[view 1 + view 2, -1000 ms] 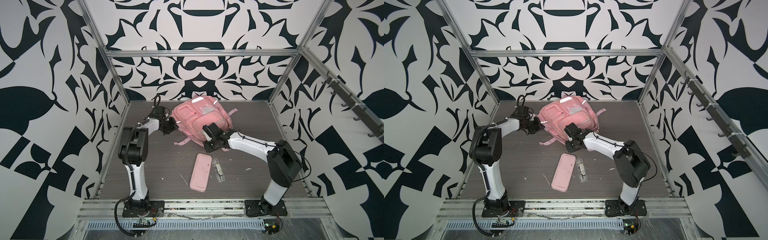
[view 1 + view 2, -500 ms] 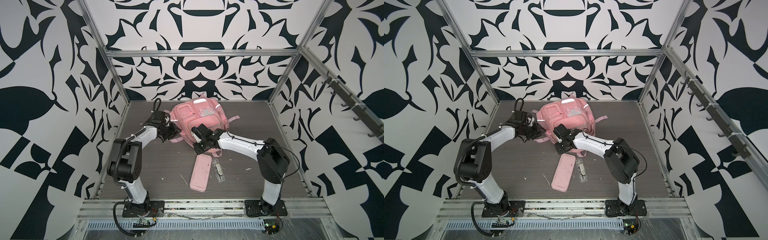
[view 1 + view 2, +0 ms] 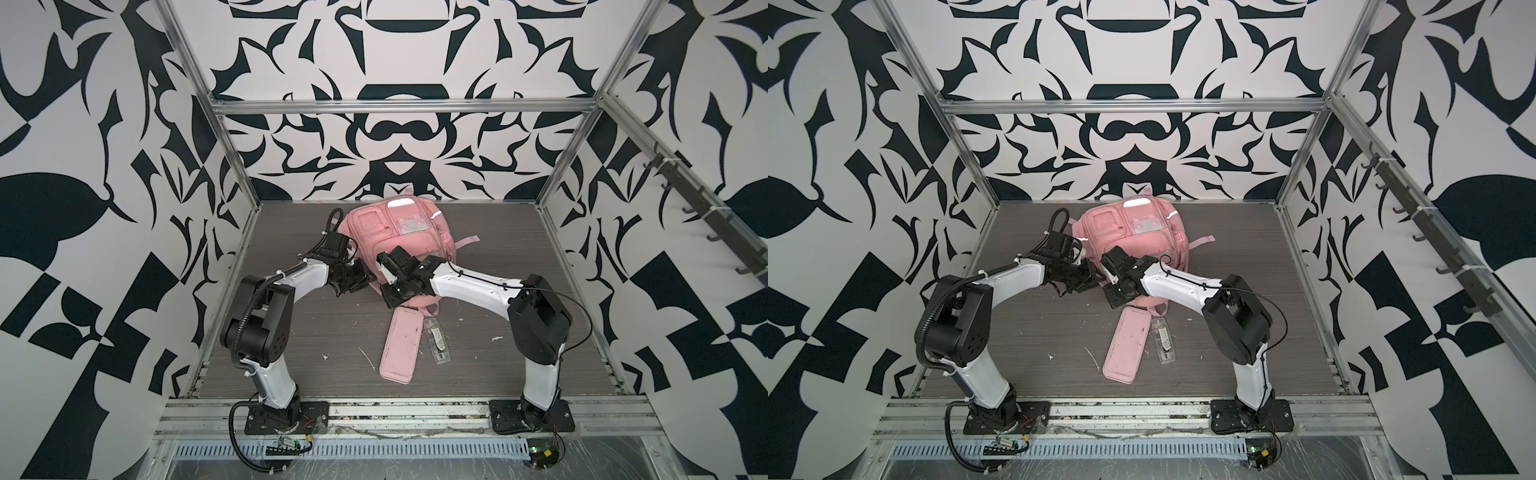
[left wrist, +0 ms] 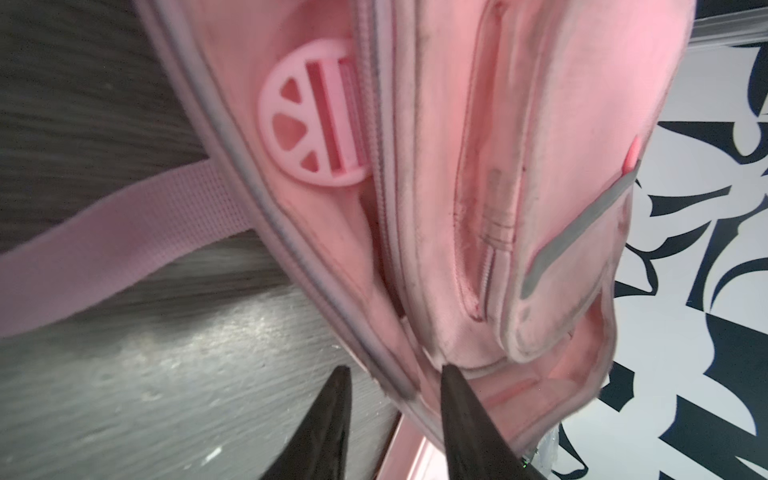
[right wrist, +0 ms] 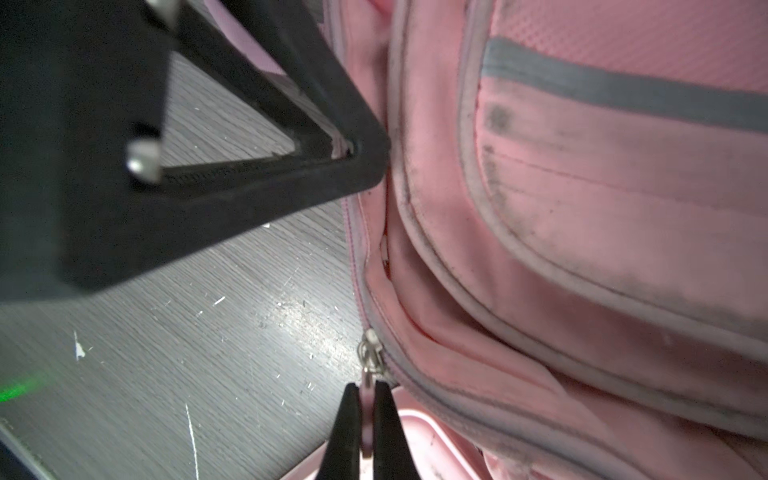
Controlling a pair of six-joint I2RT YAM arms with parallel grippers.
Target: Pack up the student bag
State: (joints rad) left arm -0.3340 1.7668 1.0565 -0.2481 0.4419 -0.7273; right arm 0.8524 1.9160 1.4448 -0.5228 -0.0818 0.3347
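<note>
Student bag (image 3: 415, 243): flat on the counter (image 3: 299, 332), its near corner between my two hands; it has swung squarer to me.
Right hand (image 5: 365, 388): clamped on the zip pull (image 5: 368, 353), dragged toward the other hand; pencil case (image 3: 399, 349) just beside it, unpacked.
Left hand (image 4: 394, 370): fingers (image 4: 457, 407) apart again, straddling the piped edge (image 4: 291, 253), gripping nothing.
Meaning: I judge the zip is only being worked open.
Arms: elbows out, forearms low, converging.

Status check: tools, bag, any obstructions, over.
Tools: right tool shut on zip pull, left tool open astride edge of student bag. Bag lying on table. Pink pencil case by bag's near edge, not packed.
</note>
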